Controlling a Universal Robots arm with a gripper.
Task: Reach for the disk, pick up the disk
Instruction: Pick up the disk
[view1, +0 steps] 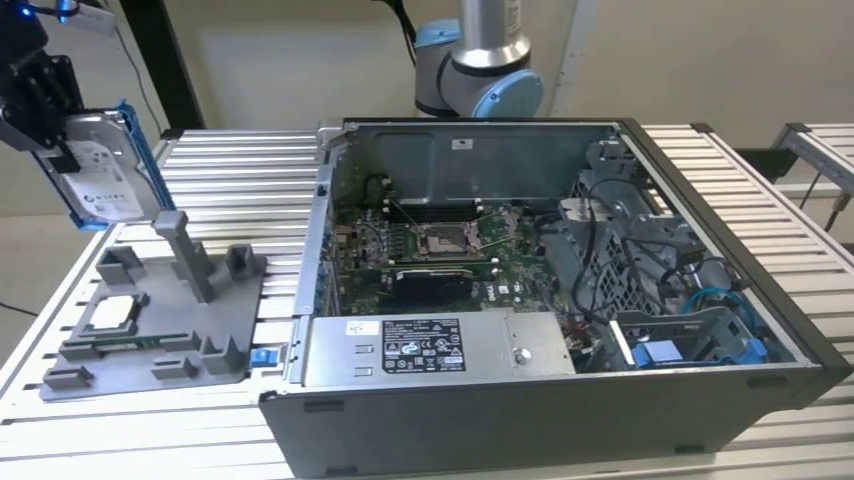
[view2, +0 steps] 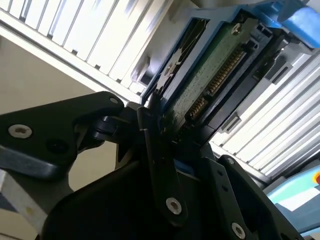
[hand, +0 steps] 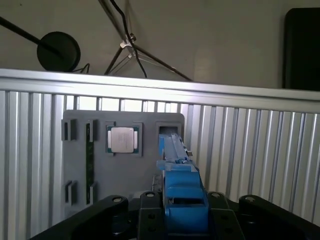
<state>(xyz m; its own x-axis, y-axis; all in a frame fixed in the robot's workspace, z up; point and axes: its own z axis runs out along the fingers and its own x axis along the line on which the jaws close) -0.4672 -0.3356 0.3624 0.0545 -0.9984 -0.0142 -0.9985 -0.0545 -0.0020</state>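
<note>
Exterior view, surroundings first: slatted bench (view1: 227, 170) carrying an open case (view1: 534, 420) on the exterior view's right and a grey fixture (view1: 160, 325) on its left. On the fixture, a square chip (view1: 114, 312) lying flat, beside an upright post (view1: 180, 250) and low slotted blocks. Inside the case, a motherboard (view1: 501, 290), a power supply (view1: 427, 350) along the near wall, loose cables, and a blue bracket (view1: 661, 352) toward the exterior view's right corner. Behind the case, the arm's base joint (view1: 481, 80).

At the exterior view's top left, end effector (view1: 60, 135) raised well clear of the bench, clamped tight on the disk (view1: 104, 180). Disk upright, white label facing the camera, blue rail (view1: 144, 160) along one edge. Hangs below the fingers, above the fixture's far end and apart from it, well away from the case.

Second wrist view: black fingers (view2: 155, 150) pinching the disk (view2: 215, 70) from both faces, with green circuit board and connector pins showing beyond the tips.

First wrist view: disk (hand: 175, 165) seen edge-on, its blue rail running straight out from the end effector (hand: 182, 215). Beyond it, the fixture (hand: 80, 165) with its chip (hand: 123, 139) and an open slot (hand: 167, 129), all resting on the bench (hand: 250, 160).
</note>
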